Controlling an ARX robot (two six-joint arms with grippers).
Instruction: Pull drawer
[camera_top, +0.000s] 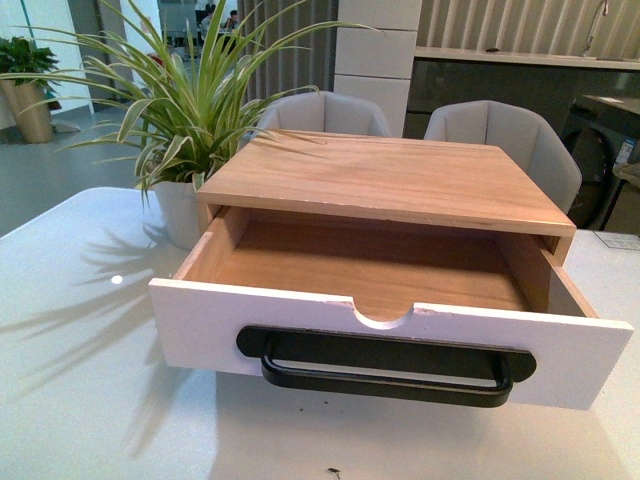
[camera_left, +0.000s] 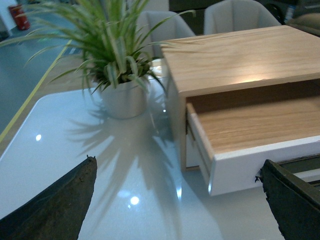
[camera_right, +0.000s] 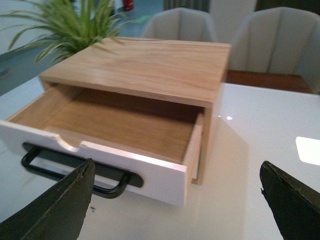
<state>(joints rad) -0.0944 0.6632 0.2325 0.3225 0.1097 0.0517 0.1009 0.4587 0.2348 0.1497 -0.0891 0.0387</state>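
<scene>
Glossy white table (camera_top: 80, 400), grey chairs (camera_top: 500, 130) behind the wooden case (camera_top: 390, 180). The drawer (camera_top: 380, 265) stands well out of the case, empty. It is probably light, stiff and free-sliding; best hold is the black handle (camera_top: 385, 385). A plant (camera_top: 190, 110) crowds the case's left; open tabletop lies in front. The left gripper (camera_left: 176, 167) and right gripper (camera_right: 176, 165) are spread wide and hold nothing.
</scene>
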